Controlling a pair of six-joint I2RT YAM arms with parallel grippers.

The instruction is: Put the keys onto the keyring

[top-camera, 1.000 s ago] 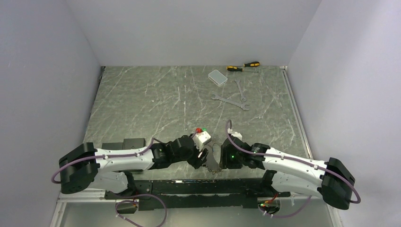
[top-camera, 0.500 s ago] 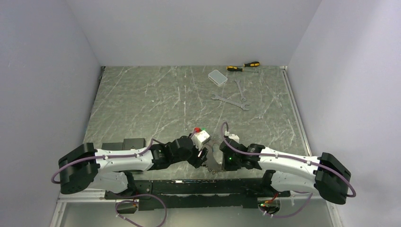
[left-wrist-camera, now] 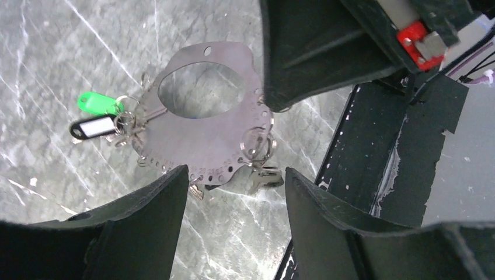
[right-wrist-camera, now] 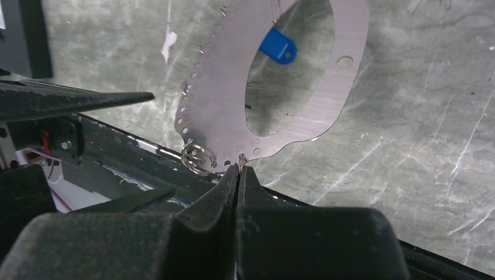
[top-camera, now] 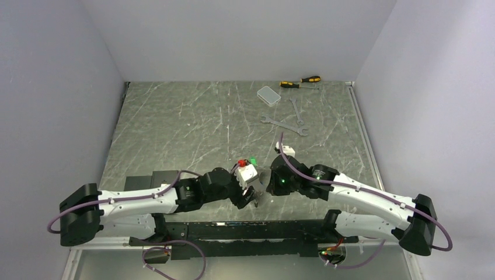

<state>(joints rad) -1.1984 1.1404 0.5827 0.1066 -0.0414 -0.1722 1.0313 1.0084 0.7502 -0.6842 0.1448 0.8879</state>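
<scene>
The keyring [right-wrist-camera: 217,116] is a flat silver plate with a wide oval hole and small numbered holes along its rim. My right gripper [right-wrist-camera: 238,169] is shut on its rim and holds it tilted above the table. A blue-headed key [right-wrist-camera: 277,46] shows through the hole. In the left wrist view the keyring [left-wrist-camera: 213,143] carries green [left-wrist-camera: 96,103] and black [left-wrist-camera: 92,127] tagged keys, a small split ring [left-wrist-camera: 255,143] and a silver key [left-wrist-camera: 264,178]. My left gripper [left-wrist-camera: 233,195] is open and empty, its fingertips just short of the keyring's edge. From above, both grippers [top-camera: 250,195] [top-camera: 265,185] meet near the table's front edge.
Two long wrenches [top-camera: 284,123] [top-camera: 296,111], two screwdrivers [top-camera: 300,81] and a clear box [top-camera: 268,95] lie at the far right. The black base rail [top-camera: 251,230] runs along the near edge, just under the grippers. A dark block [top-camera: 166,176] sits by the left arm.
My right gripper has lifted and carried the keyring a little away from the near edge. My left arm has risen a little, still open.
</scene>
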